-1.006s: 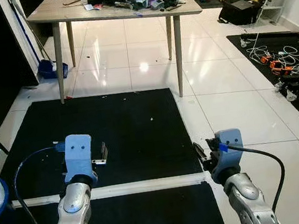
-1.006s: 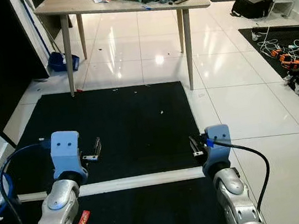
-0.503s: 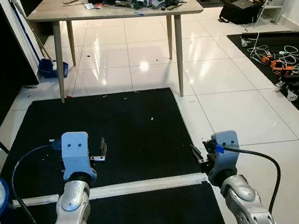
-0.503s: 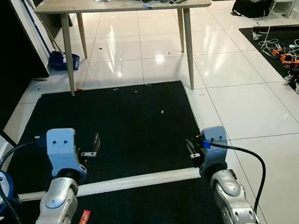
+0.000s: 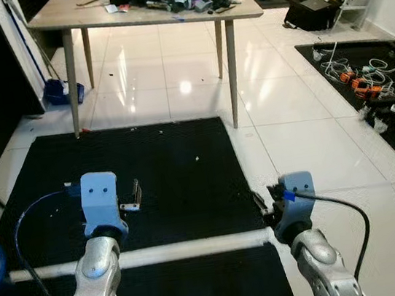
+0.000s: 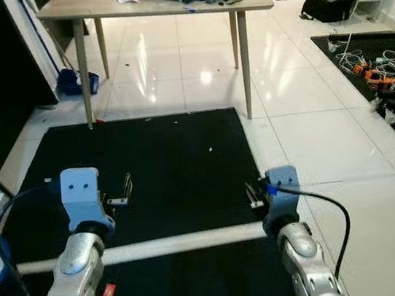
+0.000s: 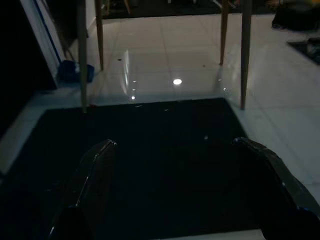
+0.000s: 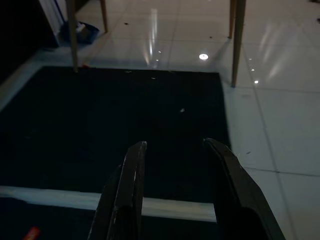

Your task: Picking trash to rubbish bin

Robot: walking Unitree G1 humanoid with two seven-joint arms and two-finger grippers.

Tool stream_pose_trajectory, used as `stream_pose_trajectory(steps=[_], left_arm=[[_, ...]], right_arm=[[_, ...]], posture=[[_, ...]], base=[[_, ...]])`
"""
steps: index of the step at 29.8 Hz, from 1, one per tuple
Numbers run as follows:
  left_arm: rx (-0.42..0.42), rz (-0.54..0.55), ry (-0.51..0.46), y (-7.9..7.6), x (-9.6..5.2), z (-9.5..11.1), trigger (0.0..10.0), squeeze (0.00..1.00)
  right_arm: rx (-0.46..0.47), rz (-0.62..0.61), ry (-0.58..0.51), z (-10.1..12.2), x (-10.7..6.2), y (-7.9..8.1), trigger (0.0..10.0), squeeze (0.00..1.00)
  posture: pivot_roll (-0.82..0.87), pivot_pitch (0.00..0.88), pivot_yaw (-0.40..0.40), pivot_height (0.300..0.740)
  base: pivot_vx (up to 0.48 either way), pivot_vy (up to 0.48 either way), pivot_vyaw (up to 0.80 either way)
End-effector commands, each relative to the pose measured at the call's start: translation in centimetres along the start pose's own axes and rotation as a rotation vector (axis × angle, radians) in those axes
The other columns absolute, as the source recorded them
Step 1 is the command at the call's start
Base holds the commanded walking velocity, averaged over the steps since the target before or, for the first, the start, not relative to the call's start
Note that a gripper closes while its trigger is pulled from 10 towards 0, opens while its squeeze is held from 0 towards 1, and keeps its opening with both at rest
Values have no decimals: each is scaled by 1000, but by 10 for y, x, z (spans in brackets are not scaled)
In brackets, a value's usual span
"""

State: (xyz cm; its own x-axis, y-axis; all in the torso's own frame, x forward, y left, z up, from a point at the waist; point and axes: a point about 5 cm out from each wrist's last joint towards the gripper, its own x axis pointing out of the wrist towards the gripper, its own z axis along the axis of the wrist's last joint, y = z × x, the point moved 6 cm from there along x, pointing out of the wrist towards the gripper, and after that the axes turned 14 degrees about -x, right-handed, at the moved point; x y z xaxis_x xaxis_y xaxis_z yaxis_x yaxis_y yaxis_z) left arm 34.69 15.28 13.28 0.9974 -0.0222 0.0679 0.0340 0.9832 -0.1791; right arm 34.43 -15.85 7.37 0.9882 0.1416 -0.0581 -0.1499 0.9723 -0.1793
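I stand over a black floor mat [image 6: 149, 169] facing a cluttered counter [image 5: 141, 8], both arms raised and empty-handed. My left gripper [image 7: 185, 200] has its fingers spread wide; my right gripper [image 8: 175, 200] has its fingers parted more narrowly. The trash, a small red wrapper [image 6: 106, 295], lies on the near mat beside my left arm. Stepping forward risks treading on it or losing it beneath me.

A glossy white tile floor [image 5: 289, 120] reflects ceiling light beneath a cluttered wooden bench [image 5: 141, 8]. Black mats [image 5: 149, 169] cover the foreground, cables [image 5: 364, 77] tangle on another mat at right, and a blue dustpan [image 5: 57, 92] rests nearby.
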Motion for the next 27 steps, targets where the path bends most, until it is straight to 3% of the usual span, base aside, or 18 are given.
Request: stream_pose_trajectory(steps=[1, 27], left_arm=[[2, 18, 0, 6, -3, -1, 10000, 0], [16, -4, 8, 0, -6, -5, 10000, 0]], right_arm=[[0, 16, 0, 1, 1, 6, 10000, 0], [-17, 31, 9, -1, 0, 7, 10000, 0]], posture=[[10, 88, -59, 740], [6, 91, -68, 740]], base=[[292, 0, 0], [291, 0, 0]])
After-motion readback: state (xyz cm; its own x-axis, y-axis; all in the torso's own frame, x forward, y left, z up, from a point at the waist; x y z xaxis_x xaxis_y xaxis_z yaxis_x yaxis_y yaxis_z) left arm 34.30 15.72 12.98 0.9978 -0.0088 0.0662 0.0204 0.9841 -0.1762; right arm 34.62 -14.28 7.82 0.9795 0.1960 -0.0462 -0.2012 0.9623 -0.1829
